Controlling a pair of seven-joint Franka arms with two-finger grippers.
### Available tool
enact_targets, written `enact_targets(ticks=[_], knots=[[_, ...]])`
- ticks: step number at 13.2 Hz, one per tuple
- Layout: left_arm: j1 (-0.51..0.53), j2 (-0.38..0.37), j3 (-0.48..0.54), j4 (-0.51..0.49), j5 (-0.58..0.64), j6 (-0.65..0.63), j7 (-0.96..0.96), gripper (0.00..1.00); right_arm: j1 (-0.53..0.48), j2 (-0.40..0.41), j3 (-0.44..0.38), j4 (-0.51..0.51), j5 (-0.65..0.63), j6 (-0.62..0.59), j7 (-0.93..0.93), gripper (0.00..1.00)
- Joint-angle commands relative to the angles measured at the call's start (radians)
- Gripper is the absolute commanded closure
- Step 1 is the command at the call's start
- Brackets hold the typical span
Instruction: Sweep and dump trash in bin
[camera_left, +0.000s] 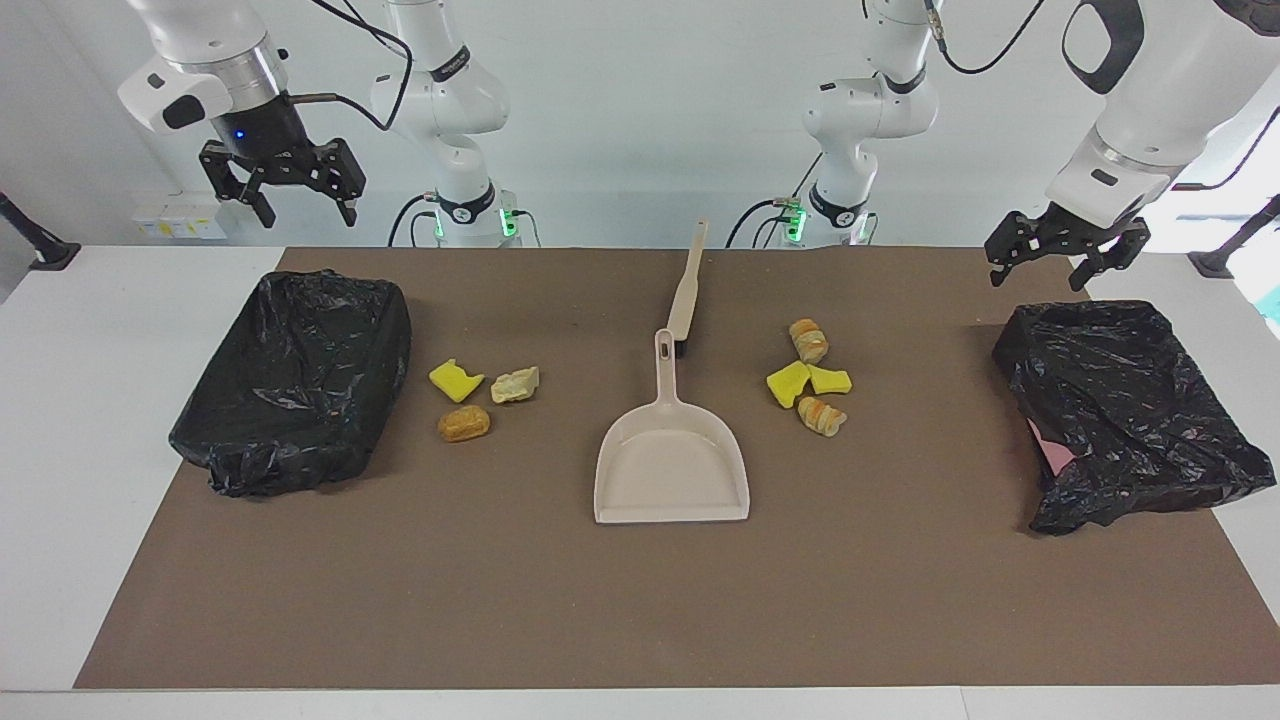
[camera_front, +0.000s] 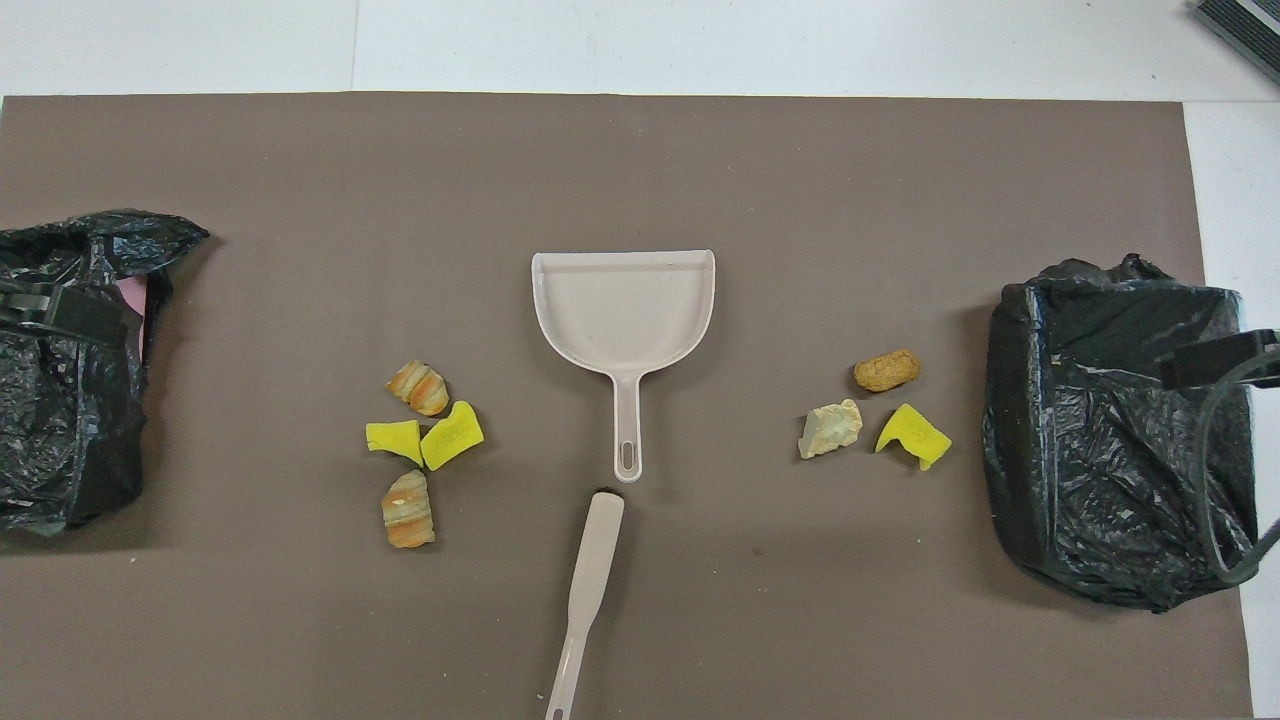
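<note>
The beige dustpan (camera_left: 672, 465) (camera_front: 625, 320) lies mid-table, its handle pointing toward the robots. The beige brush (camera_left: 688, 290) (camera_front: 590, 590) lies just nearer the robots, in line with that handle. Three trash lumps lie toward the right arm's end: yellow (camera_left: 455, 380), pale (camera_left: 515, 384), brown (camera_left: 463, 423). Several more, yellow and striped tan (camera_left: 810, 385) (camera_front: 420, 445), sit toward the left arm's end. My right gripper (camera_left: 308, 212) hangs open and empty, high over the black-bagged bin (camera_left: 300, 385) (camera_front: 1110, 430). My left gripper (camera_left: 1050, 268) is open over the edge of a second bagged bin (camera_left: 1120, 410) (camera_front: 60, 380).
Everything sits on a brown mat (camera_left: 640, 600) over a white table. The second bin's bag is crumpled and shows a bit of pink at its side. A black cable loops over the bin at the right arm's end in the overhead view.
</note>
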Motion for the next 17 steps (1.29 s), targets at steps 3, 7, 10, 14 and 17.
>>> enact_targets(ticks=[3,7,10,14,17], knots=[[-0.008,0.008,0.002,0.010,0.009,-0.002,0.006,0.00,-0.004,-0.016,0.002,-0.018,0.005,0.006,0.012,0.00],[-0.002,0.001,0.000,0.000,0.005,0.000,-0.001,0.00,-0.006,-0.016,0.002,-0.018,0.005,0.006,0.012,0.00],[-0.005,0.001,0.000,0.000,0.005,0.002,-0.001,0.00,-0.006,-0.016,0.002,-0.017,0.005,0.008,0.012,0.00],[-0.010,0.001,-0.001,-0.003,0.003,0.001,0.002,0.00,-0.006,-0.016,0.002,-0.018,0.005,0.008,0.012,0.00],[-0.011,-0.008,-0.004,-0.016,-0.003,-0.002,0.008,0.00,-0.006,-0.016,0.002,-0.018,0.005,0.008,0.013,0.00]])
